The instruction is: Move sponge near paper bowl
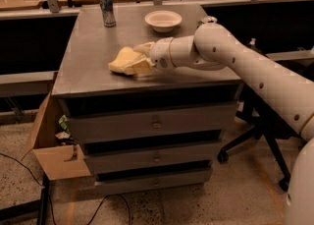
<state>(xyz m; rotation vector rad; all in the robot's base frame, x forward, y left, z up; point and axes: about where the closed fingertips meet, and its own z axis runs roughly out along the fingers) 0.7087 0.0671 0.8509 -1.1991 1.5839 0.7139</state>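
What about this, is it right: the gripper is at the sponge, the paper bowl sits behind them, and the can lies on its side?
No: the camera view shows the can standing upright. The gripper is at the sponge, with the paper bowl behind them.
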